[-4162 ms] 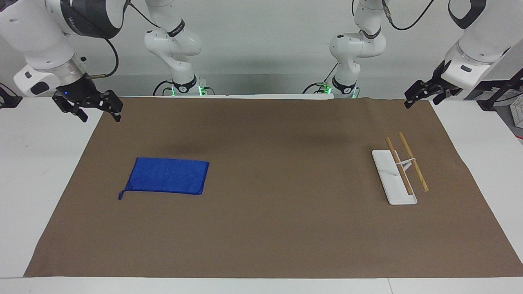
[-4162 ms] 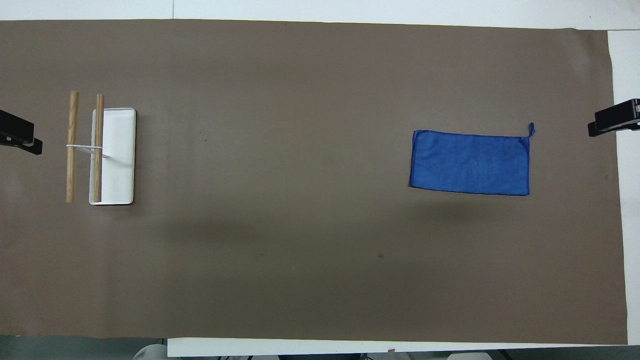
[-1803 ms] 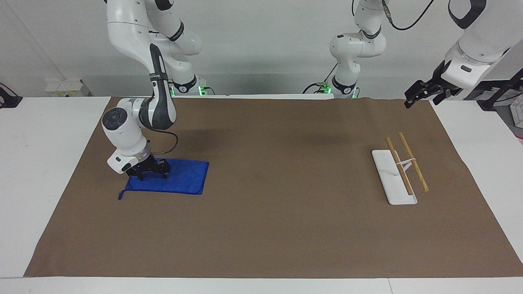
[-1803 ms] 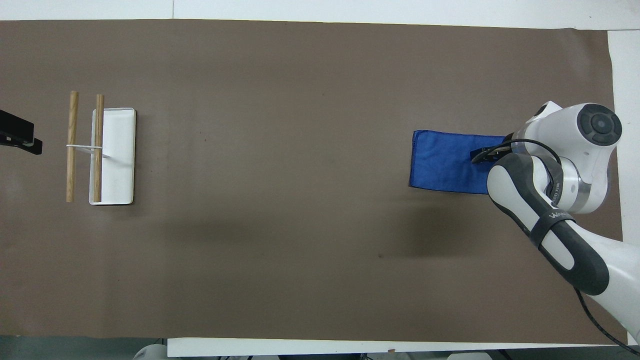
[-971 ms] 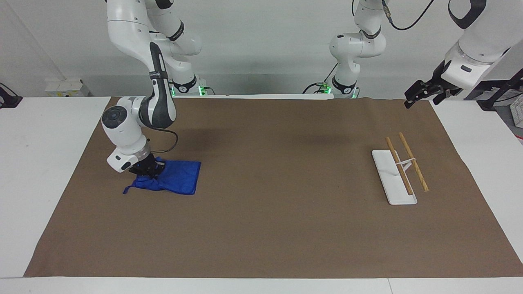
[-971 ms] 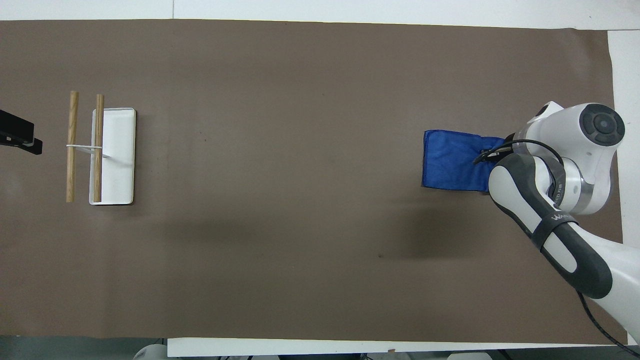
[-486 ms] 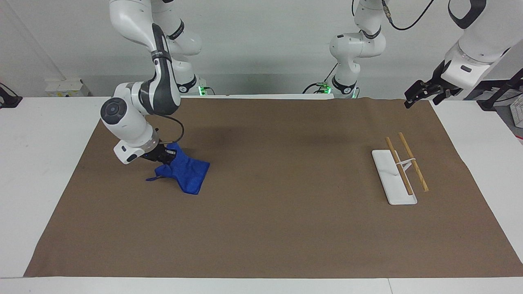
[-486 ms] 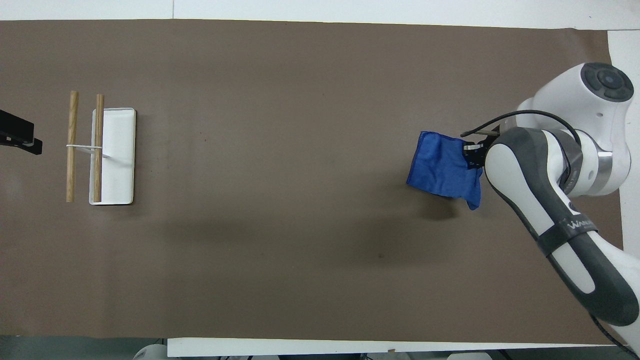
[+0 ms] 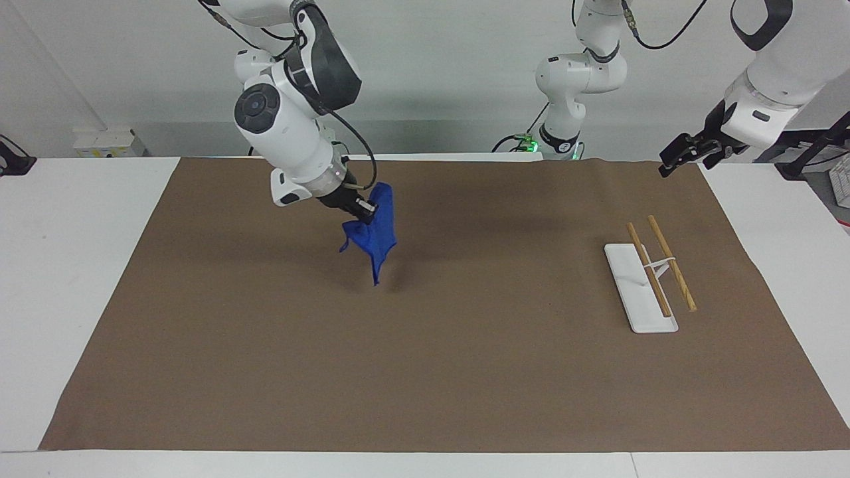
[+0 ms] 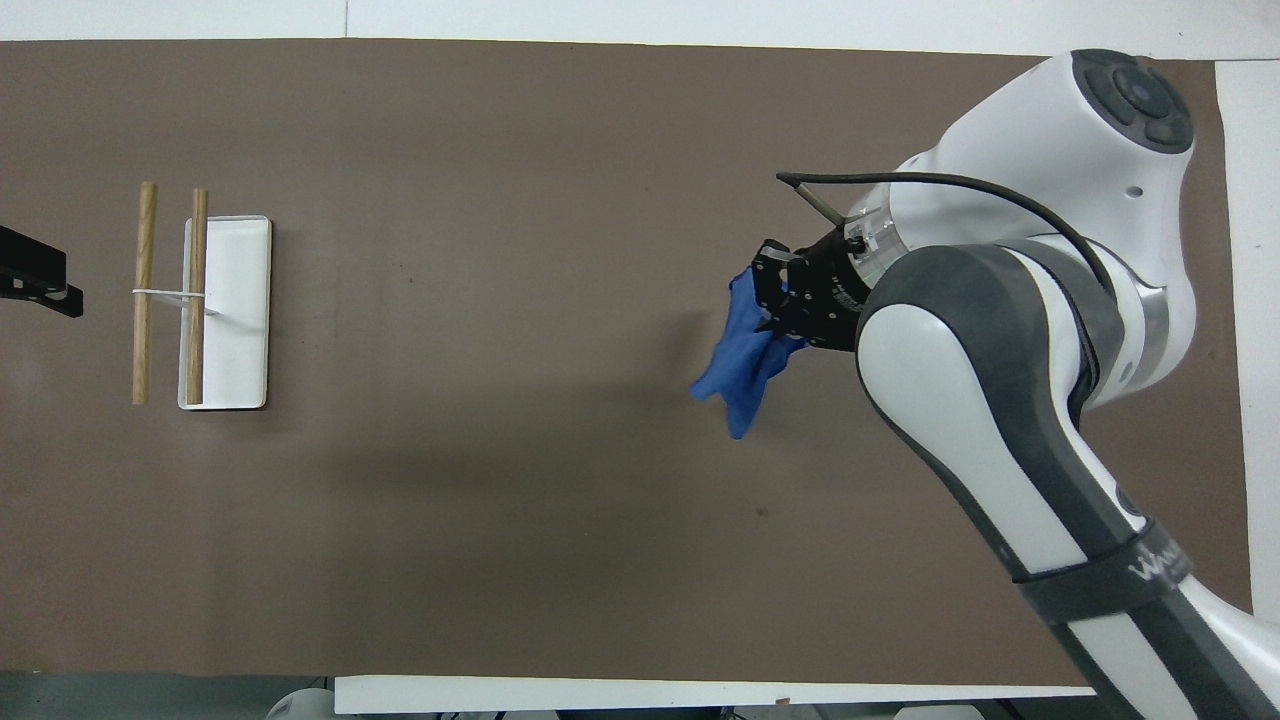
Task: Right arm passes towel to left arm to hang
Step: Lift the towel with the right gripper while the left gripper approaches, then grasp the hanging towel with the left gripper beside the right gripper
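Right end effector [image 9: 367, 208] clamped on blue towel [image 9: 375, 232], hanging clear above brown mat [image 9: 425, 372]; left end effector [image 9: 684, 154] apart, waiting; forearm lettering unreadable.

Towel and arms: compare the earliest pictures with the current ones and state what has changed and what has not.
The right gripper came down from the table's edge, shut on the towel, which lay flat on the brown mat, and lifted it, carrying it toward the middle; it now hangs bunched in the air. The left gripper waits, open, at its own end, and the rack has not moved.
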Controlling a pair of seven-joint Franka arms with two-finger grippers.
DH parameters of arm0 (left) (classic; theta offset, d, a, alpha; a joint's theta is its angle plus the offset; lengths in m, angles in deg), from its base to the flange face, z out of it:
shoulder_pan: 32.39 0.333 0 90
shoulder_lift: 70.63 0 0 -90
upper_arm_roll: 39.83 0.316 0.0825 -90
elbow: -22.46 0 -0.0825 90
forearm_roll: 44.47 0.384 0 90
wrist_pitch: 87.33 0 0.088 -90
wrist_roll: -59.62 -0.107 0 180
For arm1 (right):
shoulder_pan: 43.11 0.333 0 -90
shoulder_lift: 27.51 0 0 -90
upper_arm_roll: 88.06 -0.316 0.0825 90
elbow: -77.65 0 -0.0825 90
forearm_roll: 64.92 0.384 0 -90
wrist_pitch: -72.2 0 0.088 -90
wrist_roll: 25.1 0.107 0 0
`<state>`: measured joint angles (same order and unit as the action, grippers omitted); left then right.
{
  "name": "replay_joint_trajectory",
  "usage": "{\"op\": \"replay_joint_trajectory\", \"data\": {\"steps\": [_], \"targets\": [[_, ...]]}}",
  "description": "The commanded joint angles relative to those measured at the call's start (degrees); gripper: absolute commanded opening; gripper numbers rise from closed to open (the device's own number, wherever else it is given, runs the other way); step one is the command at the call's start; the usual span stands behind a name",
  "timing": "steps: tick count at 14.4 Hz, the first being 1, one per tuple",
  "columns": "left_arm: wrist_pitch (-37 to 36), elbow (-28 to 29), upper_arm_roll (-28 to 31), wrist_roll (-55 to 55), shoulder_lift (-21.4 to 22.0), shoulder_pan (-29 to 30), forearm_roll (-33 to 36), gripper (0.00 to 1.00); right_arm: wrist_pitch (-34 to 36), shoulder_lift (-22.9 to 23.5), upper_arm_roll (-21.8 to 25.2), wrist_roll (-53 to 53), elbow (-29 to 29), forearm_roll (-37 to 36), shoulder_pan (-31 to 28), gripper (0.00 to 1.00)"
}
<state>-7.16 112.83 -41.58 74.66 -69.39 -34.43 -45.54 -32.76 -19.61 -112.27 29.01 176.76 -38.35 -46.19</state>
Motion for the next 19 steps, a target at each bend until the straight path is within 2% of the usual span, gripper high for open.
{"op": "replay_joint_trajectory", "data": {"steps": [1, 2, 5, 6, 8, 10, 13, 14, 17, 19], "targets": [[7.09, 9.89, -0.45, 17.67, 5.52, -2.69, -3.22, 1.00, -5.06, 1.51, -3.46, 7.82, -1.73, 8.91, -0.79, 0.00], [7.97, 11.39, -0.54, 26.19, 6.22, -3.06, -5.33, 1.00, -8.56, 1.59, -5.47, 11.24, -1.73, 10.77, -0.79, 0.00], [11.22, 16.57, -0.54, 42.04, 8.94, -5.77, -11.23, 1.00, -17.27, 1.94, -10.22, 18.90, -1.64, 15.69, -0.61, 0.00], [14.01, 18.59, -0.63, 48.27, 9.74, -7.70, -11.67, 1.00, -20.26, 2.38, -11.63, 21.10, -1.56, 16.23, -0.53, 0.00], [24.27, 24.12, -0.63, 63.90, 11.85, -9.03, -15.25, 1.00, -25.45, 3.09, -14.79, 25.05, -1.47, 16.32, -0.26, 0.00], [28.97, 26.08, -0.63, 76.67, 11.94, -11.83, -17.03, 1.00, -29.94, 3.79, -16.47, 29.71, -1.55, 16.32, 0.88, 0.00], [29.42, 27.21, -0.71, 85.40, 12.47, -13.42, -19.32, 1.00, -31.54, 4.23, -18.06, 32.89, -1.47, 16.32, 0.97, 0.00], [30.21, 28.62, -0.80, 87.08, 13.43, -15.78, -19.41, 1.00, -31.54, 4.32, -18.41, 33.77, -1.55, 16.32, 0.97, 0.00], [35.82, 32.66, -0.98, 90.25, 15.19, -19.04, -19.50, 1.00, -31.89, 4.41, -19.55, 34.83, -1.64, 16.24, 0.97, 0.00], [40.65, 34.16, -0.98, 91.57, 14.85, -19.49, -19.50, 0.95, -32.33, 4.49, -19.64, 35.53, -1.73, 16.24, 0.97, 0.00]]}}
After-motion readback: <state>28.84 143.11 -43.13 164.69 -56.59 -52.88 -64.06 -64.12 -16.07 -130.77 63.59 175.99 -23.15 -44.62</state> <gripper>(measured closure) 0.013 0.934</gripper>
